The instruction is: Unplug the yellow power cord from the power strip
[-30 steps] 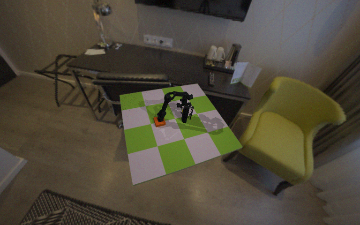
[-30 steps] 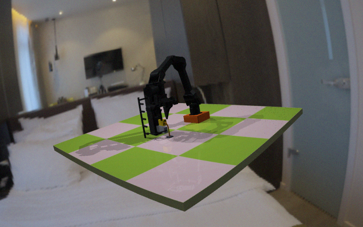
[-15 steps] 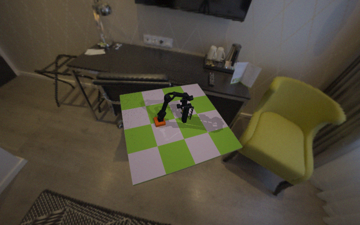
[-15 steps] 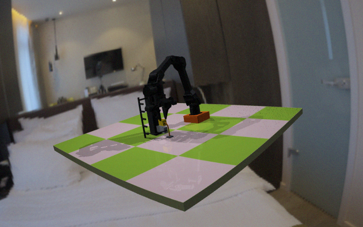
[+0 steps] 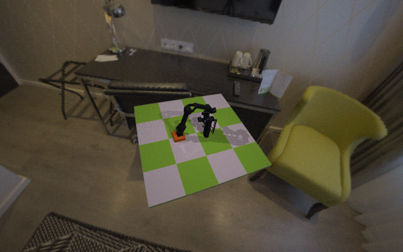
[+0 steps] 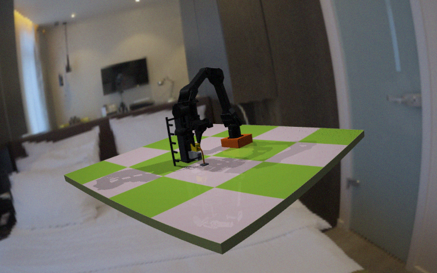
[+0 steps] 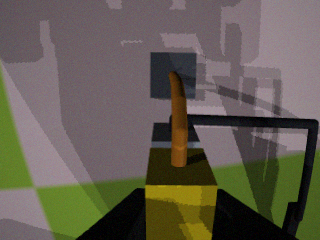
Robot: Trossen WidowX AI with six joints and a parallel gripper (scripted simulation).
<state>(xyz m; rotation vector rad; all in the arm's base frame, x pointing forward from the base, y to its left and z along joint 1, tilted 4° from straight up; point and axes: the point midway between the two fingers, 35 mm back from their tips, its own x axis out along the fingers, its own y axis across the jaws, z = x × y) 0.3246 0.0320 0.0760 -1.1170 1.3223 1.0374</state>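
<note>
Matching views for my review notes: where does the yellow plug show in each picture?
Top: not visible; the arm hides it.
Exterior: yellow plug left of centre, low at the gripper, which is closing on it.
Wrist: bottom centre, between the dark fingers.
Shared landmark: the orange cord rising from the plug, seen in exterior and wrist views.

A green-and-white checkered tabletop (image 6: 244, 206) is carrying the arm's orange base (image 6: 236, 140) near its far side, and a small dark block (image 6: 204, 164) is lying near the middle.
</note>
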